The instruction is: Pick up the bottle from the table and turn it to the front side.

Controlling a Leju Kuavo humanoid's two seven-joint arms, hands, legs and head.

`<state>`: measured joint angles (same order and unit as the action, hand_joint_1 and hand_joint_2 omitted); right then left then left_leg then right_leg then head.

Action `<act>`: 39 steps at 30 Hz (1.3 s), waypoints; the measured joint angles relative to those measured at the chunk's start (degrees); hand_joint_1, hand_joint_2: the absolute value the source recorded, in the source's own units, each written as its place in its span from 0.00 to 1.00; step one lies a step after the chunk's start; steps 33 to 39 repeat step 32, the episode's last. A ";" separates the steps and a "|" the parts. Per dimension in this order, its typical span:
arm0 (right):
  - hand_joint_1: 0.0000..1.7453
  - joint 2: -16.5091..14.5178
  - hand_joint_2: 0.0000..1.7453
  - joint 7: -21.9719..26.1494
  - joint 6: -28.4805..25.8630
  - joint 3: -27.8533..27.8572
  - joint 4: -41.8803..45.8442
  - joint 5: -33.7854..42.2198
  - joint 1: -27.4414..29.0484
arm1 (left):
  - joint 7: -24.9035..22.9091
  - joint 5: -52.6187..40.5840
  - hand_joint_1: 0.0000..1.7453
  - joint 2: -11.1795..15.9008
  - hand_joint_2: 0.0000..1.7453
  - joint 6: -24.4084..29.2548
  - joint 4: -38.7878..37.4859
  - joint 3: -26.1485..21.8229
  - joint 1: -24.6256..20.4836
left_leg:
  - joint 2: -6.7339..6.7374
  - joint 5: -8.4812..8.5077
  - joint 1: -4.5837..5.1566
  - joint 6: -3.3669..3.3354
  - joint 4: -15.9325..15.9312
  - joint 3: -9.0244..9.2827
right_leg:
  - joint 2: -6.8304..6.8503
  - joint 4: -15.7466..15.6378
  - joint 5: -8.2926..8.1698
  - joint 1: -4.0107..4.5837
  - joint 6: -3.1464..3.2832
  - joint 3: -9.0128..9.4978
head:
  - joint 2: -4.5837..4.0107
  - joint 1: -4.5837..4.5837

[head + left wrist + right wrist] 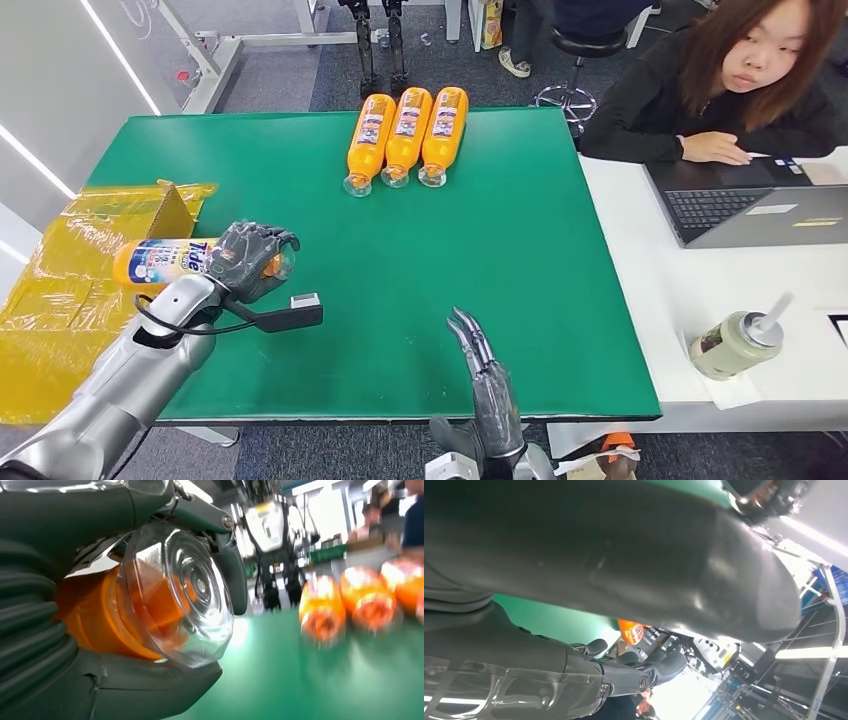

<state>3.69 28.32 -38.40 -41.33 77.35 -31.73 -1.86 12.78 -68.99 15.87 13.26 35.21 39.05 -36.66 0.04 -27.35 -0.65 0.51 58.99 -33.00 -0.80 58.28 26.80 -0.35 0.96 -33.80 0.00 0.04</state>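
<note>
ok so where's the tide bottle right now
In the head view the Tide bottle lies sideways in the left hand, over the green table's left edge, next to the yellow-taped box.

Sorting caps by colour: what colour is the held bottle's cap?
Clear, see-through cap on an orange bottle; left wrist view shows it best.

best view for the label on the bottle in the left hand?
Head view: the held bottle lies sideways in the left hand, its Tide label facing the camera. Left wrist view shows its clear cap and orange body, no label. Right wrist view gives nothing usable of it.
</note>
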 joint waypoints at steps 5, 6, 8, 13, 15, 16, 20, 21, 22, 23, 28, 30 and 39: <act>0.00 -0.38 0.00 -2.25 0.00 0.00 2.20 -1.37 0.03 | -2.55 -3.58 1.00 -0.83 1.00 -3.64 -5.34 2.60 -0.50 | 0.00 0.00 0.00 0.00 -0.01 -0.01 | 0.00 0.00 0.00 0.00 0.00 0.00 | 0.00 -0.01; 0.00 -0.43 0.00 -2.48 0.00 0.00 2.53 -1.53 0.02 | -3.22 -4.24 0.83 -1.08 1.00 -4.03 -6.32 3.07 -0.49 | 0.00 0.00 0.00 0.00 -0.01 -0.01 | 0.00 0.00 0.00 0.00 0.00 0.00 | 0.00 0.00; 0.00 -0.56 0.00 -3.06 0.03 0.01 3.09 -2.00 0.02 | -4.97 -5.80 0.48 -1.61 1.00 -5.20 -8.14 3.95 -0.47 | 0.00 0.00 0.00 0.00 -0.01 -0.02 | 0.01 0.00 0.00 0.00 0.00 0.00 | 0.00 0.00; 0.00 -1.14 0.00 -4.12 0.11 0.16 3.97 -3.58 0.15 | -8.52 -8.21 0.08 -2.72 1.00 -6.89 -11.45 5.22 -0.27 | -0.03 0.00 0.00 0.00 -0.01 -0.02 | 0.04 -0.01 0.00 0.00 0.00 0.01 | 0.00 -0.01; 0.00 -1.29 0.00 -4.18 0.11 0.21 4.17 -3.61 0.23 | -8.83 -8.27 0.00 -2.99 1.00 -6.94 -11.99 5.26 -0.37 | -0.06 0.00 0.00 0.00 -0.01 -0.01 | 0.08 0.00 0.00 0.00 0.00 0.03 | 0.00 0.00; 0.00 -1.34 0.00 -4.23 0.13 0.24 4.23 -3.71 0.26 | -8.98 -8.33 0.00 -3.10 1.00 -7.05 -12.19 5.27 -0.49 | -0.06 0.00 0.00 0.00 -0.02 0.00 | 0.09 0.00 0.00 0.00 0.00 0.04 | 0.00 0.00; 0.00 -1.43 0.00 -4.46 0.17 0.32 4.27 -4.48 0.45 | -9.88 -8.93 0.00 -3.38 1.00 -7.26 -12.55 5.28 -0.88 | -0.03 0.00 0.00 0.00 -0.04 0.06 | 0.05 0.01 0.00 0.00 0.00 0.08 | 0.00 -0.01; 0.00 -1.45 0.00 -4.46 0.17 0.33 4.26 -4.54 0.52 | -10.10 -9.06 0.00 -3.39 1.00 -7.08 -12.56 5.28 -0.90 | -0.02 0.00 0.00 0.00 -0.04 0.07 | 0.05 0.01 0.00 0.00 0.00 0.08 | 0.00 -0.01; 0.00 -1.49 0.00 -4.46 0.17 0.34 4.26 -4.55 0.57 | -10.24 -9.13 0.00 -3.39 1.00 -6.89 -12.56 5.28 -0.91 | -0.02 0.00 0.00 0.01 -0.04 0.08 | 0.05 0.02 0.00 0.00 0.00 0.09 | 0.00 -0.01; 0.00 -1.52 0.00 -4.46 0.17 0.36 4.26 -4.54 0.62 | -10.34 -9.15 0.00 -3.38 1.00 -6.73 -12.57 5.28 -0.91 | -0.03 0.01 0.00 0.01 -0.04 0.08 | 0.05 0.02 0.00 0.00 0.00 0.09 | 0.00 -0.01; 0.00 -1.67 1.00 -4.30 0.17 0.41 4.07 -4.57 0.66 | -10.48 -9.57 0.00 -3.31 1.00 -5.73 -12.61 5.28 -0.90 | -0.03 0.02 0.00 0.03 -0.04 0.09 | 0.05 0.06 0.00 0.00 0.01 0.08 | 0.00 -0.01; 0.00 -1.70 1.00 -4.19 0.15 0.46 3.87 -4.58 0.68 | -9.87 -9.38 0.00 -3.26 1.00 -4.54 -12.60 5.28 -0.88 | -0.03 0.02 0.00 0.03 -0.04 0.09 | 0.05 0.07 0.00 0.00 0.01 0.08 | 0.00 -0.01; 0.00 -1.71 1.00 -4.06 0.13 0.58 3.73 -4.58 0.78 | -7.73 -7.81 0.00 -3.20 1.00 -3.55 -12.50 5.20 -0.76 | -0.03 0.02 0.00 0.03 -0.04 0.09 | 0.05 0.07 0.00 0.00 0.01 0.08 | 0.00 -0.01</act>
